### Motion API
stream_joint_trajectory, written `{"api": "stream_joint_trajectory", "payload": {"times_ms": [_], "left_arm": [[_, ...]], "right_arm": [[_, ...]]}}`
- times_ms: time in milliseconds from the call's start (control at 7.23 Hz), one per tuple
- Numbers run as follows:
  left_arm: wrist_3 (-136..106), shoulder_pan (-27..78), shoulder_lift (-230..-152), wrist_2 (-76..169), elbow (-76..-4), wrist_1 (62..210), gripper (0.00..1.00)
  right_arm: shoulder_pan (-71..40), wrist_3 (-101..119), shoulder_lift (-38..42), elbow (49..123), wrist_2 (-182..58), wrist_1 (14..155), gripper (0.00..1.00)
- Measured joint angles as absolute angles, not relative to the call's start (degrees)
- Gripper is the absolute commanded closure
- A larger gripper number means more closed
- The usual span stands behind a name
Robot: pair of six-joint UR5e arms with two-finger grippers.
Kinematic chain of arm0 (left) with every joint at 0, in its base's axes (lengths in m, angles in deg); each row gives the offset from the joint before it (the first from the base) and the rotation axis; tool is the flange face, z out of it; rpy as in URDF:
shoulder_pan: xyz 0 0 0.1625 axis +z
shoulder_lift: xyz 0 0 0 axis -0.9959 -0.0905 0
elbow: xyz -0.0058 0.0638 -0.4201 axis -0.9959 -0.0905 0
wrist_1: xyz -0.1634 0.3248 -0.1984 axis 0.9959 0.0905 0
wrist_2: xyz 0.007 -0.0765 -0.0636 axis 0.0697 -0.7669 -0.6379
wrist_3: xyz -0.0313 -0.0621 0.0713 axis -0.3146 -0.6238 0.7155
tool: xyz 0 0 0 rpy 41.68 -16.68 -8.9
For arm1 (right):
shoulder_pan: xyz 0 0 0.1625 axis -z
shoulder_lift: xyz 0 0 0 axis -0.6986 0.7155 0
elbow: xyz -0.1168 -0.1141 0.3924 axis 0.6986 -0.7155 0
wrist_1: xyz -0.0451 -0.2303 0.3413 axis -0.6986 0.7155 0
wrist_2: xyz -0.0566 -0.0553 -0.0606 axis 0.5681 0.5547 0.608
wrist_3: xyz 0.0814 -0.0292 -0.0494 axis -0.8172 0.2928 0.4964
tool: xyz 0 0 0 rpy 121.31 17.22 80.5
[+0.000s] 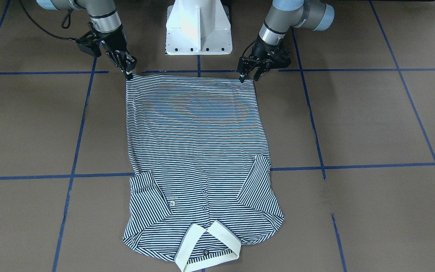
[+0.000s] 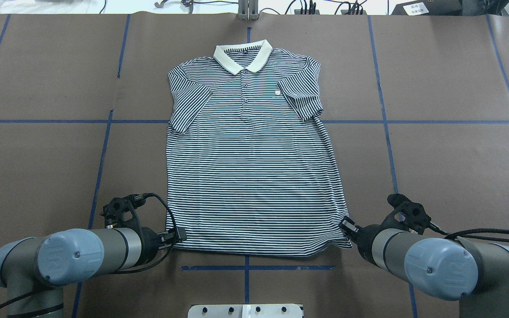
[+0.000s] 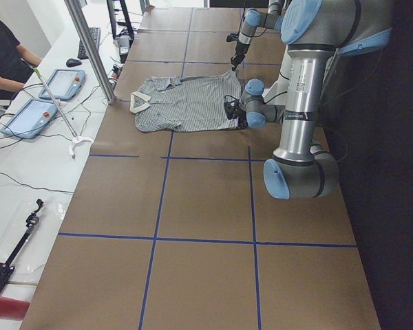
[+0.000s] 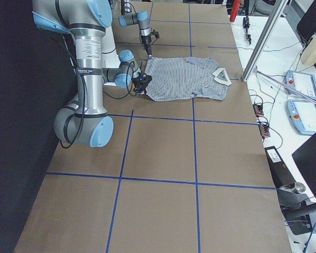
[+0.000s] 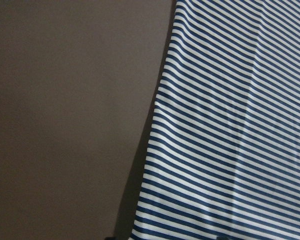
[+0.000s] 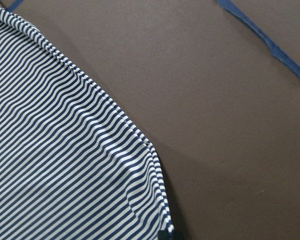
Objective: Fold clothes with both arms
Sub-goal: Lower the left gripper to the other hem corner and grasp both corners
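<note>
Striped polo shirt (image 2: 254,176) lies flat, front up, on the brown table (image 2: 435,154), centred between the two arms. Cream collar (image 2: 242,56) at the far edge from the robot, hem nearest the white pedestal base (image 1: 198,28). Both short sleeves turned in over the chest; button placket (image 2: 245,85) and small chest logo (image 2: 277,92) visible. Hem runs just beyond the short blue tape line (image 2: 248,267) in front of the base. Left gripper (image 1: 249,78) is down at its hem corner: fingers stand apart in the front-facing view, one tip touching the hem edge, the other just outside the corner, nothing clamped. Right gripper (image 1: 128,73) is at the opposite hem corner, tips touching the cloth edge; fingers look close together, but cannot tell whether they pinch the fabric. Left wrist view: side edge of the striped cloth flat on the table. Right wrist view: hem corner slightly rippled, dark fingertip at the bottom edge
</note>
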State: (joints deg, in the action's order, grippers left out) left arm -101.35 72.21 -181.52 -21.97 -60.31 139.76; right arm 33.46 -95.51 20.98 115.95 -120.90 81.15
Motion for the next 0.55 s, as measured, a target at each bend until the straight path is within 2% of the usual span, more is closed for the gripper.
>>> {"api": "stream_joint_trajectory", "payload": {"times_ms": [277, 554], "left_arm": [[-101.3, 72.4, -181.5, -22.0, -60.2, 138.8, 0.48], [-101.3, 72.5, -181.5, -22.0, -60.2, 138.2, 0.83]], "right_arm": [[33.4, -95.5, 21.0, 116.0, -121.0, 81.1, 1.0], [33.4, -95.5, 20.9, 116.0, -121.0, 81.1, 1.0]]}}
